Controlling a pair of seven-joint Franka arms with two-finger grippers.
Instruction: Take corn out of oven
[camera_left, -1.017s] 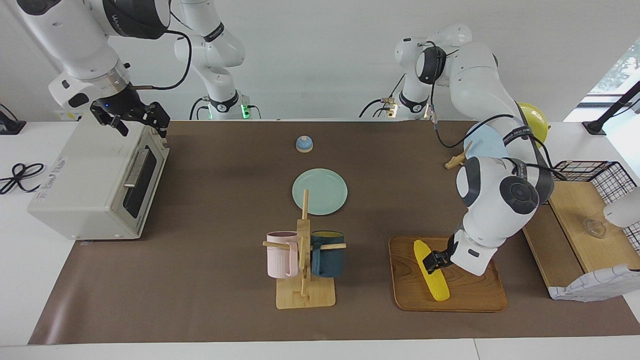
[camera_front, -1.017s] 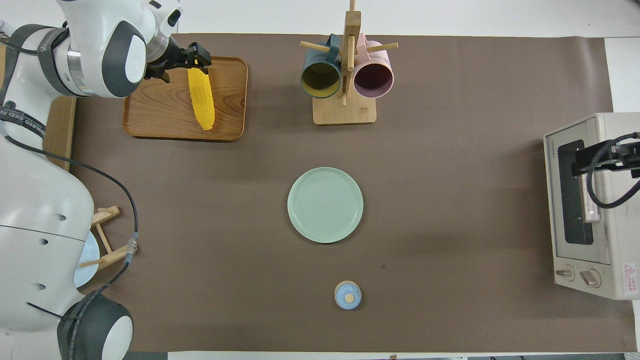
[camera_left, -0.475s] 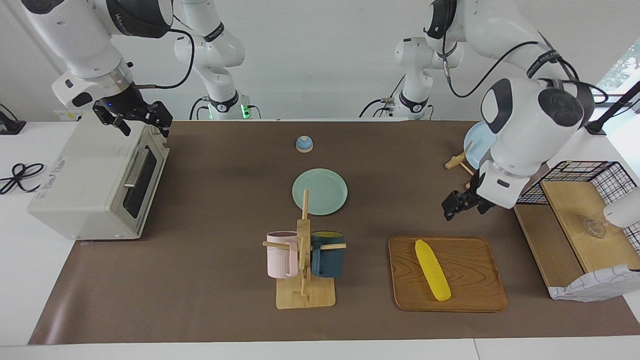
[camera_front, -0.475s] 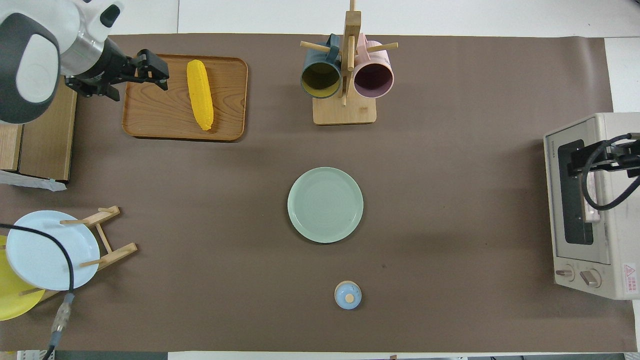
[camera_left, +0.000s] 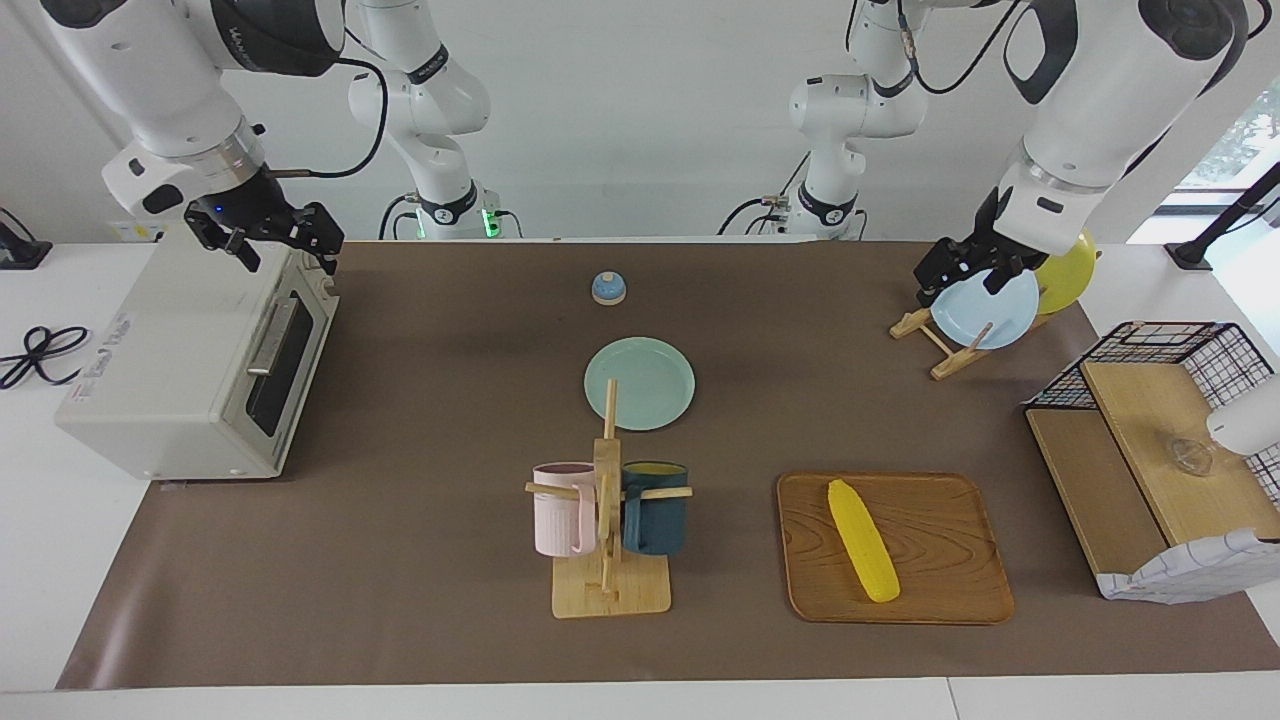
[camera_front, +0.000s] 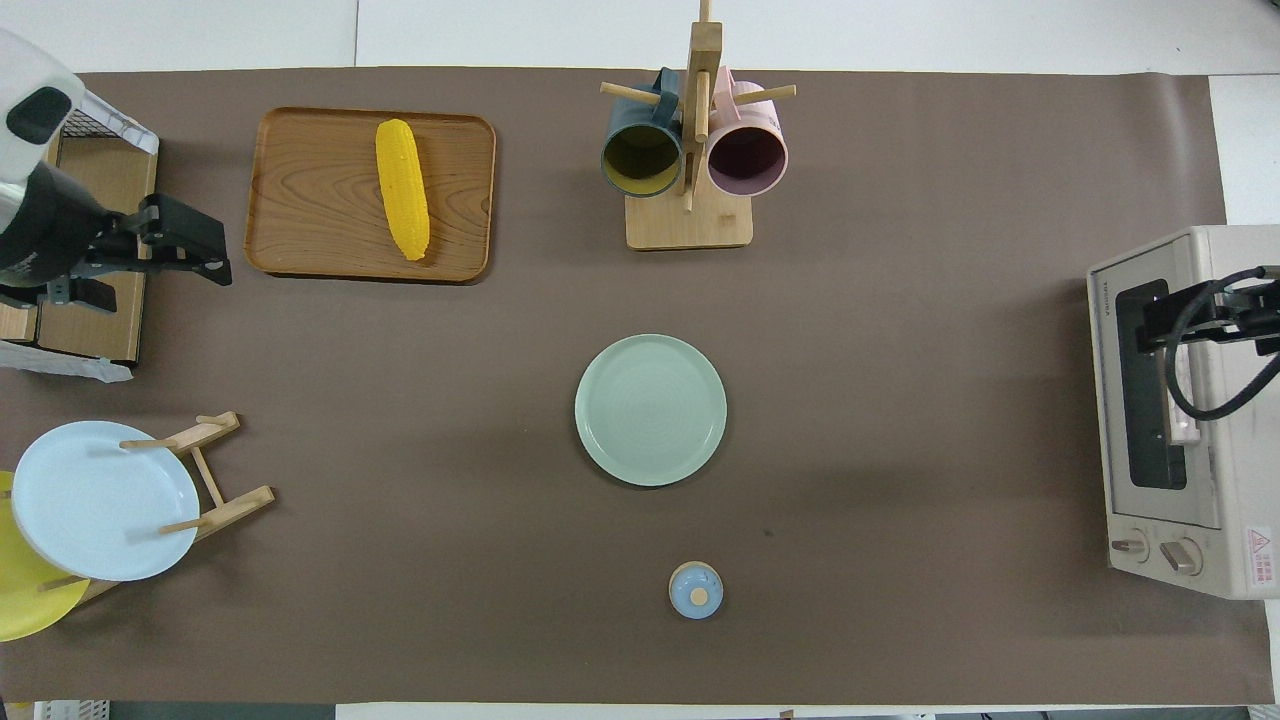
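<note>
We count one corn cob (camera_left: 863, 541), lying on the wooden tray (camera_left: 960, 590) well clear of the shut toaster oven (camera_left: 170, 370), its long axis running slantwise toward the robots. Both pairs of jaws stand wide and empty. The left gripper (camera_left: 968, 268), raised between the tray and the plate rack (camera_left: 945, 345), is the nearer; the right gripper (camera_left: 275, 240) waits over the oven's top edge.

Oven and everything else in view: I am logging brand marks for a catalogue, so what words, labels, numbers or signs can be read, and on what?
"TOSHIBA", small, at a top corner of the oven front in the overhead view.
Red and white warning sticker by the oven's knobs: too small to read.
Lettering on the oven's top in the facing view: blurred.
Lettering on the right arm's dark band: not readable.
</note>
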